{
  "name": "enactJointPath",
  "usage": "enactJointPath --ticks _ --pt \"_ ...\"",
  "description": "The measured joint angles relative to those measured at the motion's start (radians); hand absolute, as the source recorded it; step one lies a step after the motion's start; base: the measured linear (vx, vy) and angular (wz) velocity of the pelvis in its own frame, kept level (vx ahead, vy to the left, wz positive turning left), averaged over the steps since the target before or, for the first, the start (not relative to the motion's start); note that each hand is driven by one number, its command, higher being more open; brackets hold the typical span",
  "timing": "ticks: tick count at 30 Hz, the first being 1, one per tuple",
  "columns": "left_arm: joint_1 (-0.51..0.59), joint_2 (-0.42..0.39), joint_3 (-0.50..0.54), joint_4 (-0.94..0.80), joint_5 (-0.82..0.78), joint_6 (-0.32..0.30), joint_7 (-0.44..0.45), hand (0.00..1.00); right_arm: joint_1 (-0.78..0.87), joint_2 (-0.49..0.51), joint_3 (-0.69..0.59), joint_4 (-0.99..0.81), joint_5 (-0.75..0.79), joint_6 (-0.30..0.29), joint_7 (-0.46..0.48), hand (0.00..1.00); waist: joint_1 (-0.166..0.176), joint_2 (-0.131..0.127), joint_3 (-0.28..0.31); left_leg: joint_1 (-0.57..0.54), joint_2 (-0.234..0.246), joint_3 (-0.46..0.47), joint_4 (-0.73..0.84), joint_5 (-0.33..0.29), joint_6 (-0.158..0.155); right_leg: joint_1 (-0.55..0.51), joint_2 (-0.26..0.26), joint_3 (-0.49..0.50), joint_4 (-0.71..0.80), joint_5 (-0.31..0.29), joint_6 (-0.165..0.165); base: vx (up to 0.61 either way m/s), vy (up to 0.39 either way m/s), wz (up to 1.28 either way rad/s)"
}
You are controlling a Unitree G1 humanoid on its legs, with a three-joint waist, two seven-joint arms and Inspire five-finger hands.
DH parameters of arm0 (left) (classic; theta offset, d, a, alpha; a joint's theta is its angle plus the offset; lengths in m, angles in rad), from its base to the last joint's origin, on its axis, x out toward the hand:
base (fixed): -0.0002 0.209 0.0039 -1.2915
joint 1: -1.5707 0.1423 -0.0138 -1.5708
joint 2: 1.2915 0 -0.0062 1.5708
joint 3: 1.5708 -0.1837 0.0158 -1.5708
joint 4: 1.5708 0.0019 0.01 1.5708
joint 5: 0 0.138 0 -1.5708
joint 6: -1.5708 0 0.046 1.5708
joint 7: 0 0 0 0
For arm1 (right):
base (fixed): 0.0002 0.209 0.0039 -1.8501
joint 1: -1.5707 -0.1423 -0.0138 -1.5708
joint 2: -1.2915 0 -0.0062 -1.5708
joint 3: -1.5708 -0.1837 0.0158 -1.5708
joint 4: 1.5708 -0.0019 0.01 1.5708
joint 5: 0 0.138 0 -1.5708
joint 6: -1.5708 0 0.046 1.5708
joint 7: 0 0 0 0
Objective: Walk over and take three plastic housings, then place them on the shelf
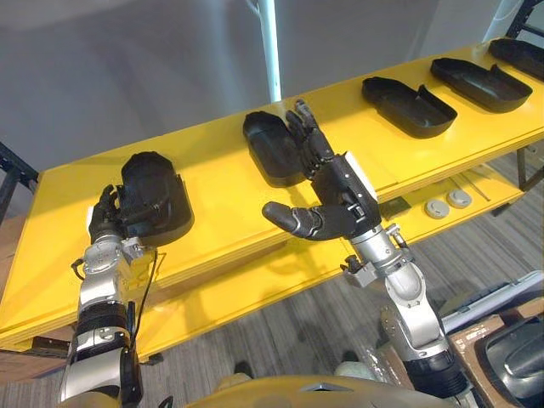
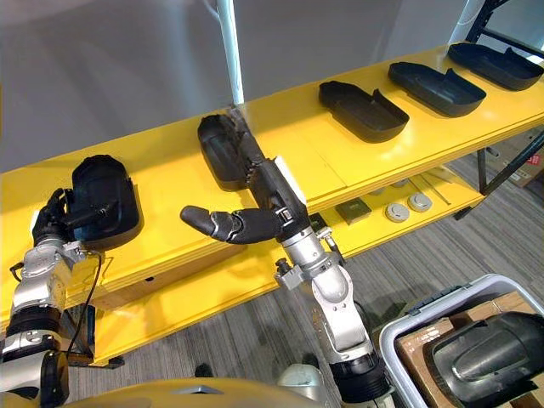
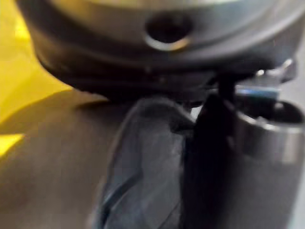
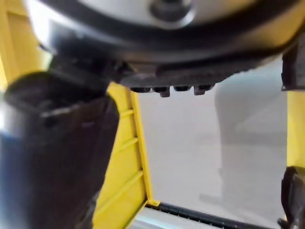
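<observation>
Several black plastic housings lie in a row on the yellow shelf top. My left hand is at the near end of the leftmost housing, its fingers spread beside the rim. My right hand is open, palm turned left and thumb sticking out. Its straight fingers reach over the right edge of the second housing; I cannot tell whether they touch it. Three more housings lie further right.
A white pole rises behind the shelf. The lower yellow shelf carries two small round parts and a dark square piece. At my lower right, a grey bin holds a box and another dark housing.
</observation>
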Motion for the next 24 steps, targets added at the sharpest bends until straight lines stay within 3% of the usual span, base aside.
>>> enactJointPath --ticks 3,6,9,12,15,19,24 --pt "0.001 0.000 -0.012 -0.047 -0.006 -0.029 0.015 1.00 -0.017 -0.035 0.035 0.000 -0.005 0.015 0.076 1.00 0.002 -0.008 0.007 -0.018 -0.001 -0.011 0.003 0.006 0.000 -0.014 0.000 -0.009 0.000 0.002 -0.002 0.02 0.004 0.11" --pt "0.049 0.000 -0.024 -0.205 -0.104 -0.070 0.006 1.00 -0.022 -0.066 0.064 0.001 -0.021 0.019 0.127 1.00 0.006 -0.021 0.031 -0.031 0.000 -0.028 0.004 0.009 -0.001 -0.017 0.001 -0.021 0.002 0.004 -0.004 0.02 -0.002 0.15" --pt "0.120 -0.011 -0.035 -0.482 -0.336 -0.119 -0.046 1.00 -0.032 -0.071 0.047 0.017 -0.022 0.015 0.142 1.00 0.026 -0.033 0.041 -0.033 0.000 -0.043 0.005 0.009 -0.001 -0.011 0.000 -0.037 0.002 0.001 -0.010 0.02 -0.004 0.12" --pt "0.211 -0.104 -0.052 -0.849 -0.509 -0.203 -0.104 1.00 -0.088 -0.063 0.040 0.058 -0.050 -0.008 0.134 1.00 0.037 -0.030 0.047 -0.033 -0.004 -0.058 0.005 0.009 -0.001 -0.001 -0.003 -0.047 0.002 -0.001 -0.012 0.00 0.000 0.13" --pt "0.296 -0.226 -0.083 -1.123 -0.516 -0.288 -0.159 1.00 -0.152 -0.054 0.038 0.088 -0.103 -0.027 0.092 1.00 0.036 -0.013 0.057 -0.028 -0.003 -0.085 0.004 0.010 -0.002 0.023 -0.002 -0.077 0.001 -0.008 -0.014 -0.02 -0.011 0.21" --pt "0.385 -0.306 -0.074 -1.248 -0.491 -0.362 -0.177 1.00 -0.218 -0.050 0.036 0.125 -0.173 -0.051 0.031 1.00 0.065 0.012 0.068 -0.033 0.002 -0.118 0.004 0.016 -0.003 0.043 0.003 -0.116 -0.001 -0.022 -0.014 -0.06 -0.034 0.26" --pt "0.544 -0.337 -0.056 -1.280 -0.313 -0.369 -0.166 1.00 -0.327 -0.039 0.060 0.195 -0.329 -0.066 -0.032 1.00 0.123 -0.014 0.079 -0.085 0.003 -0.198 0.004 0.040 -0.005 0.048 0.009 -0.195 -0.002 -0.029 -0.021 -0.03 -0.026 0.44"
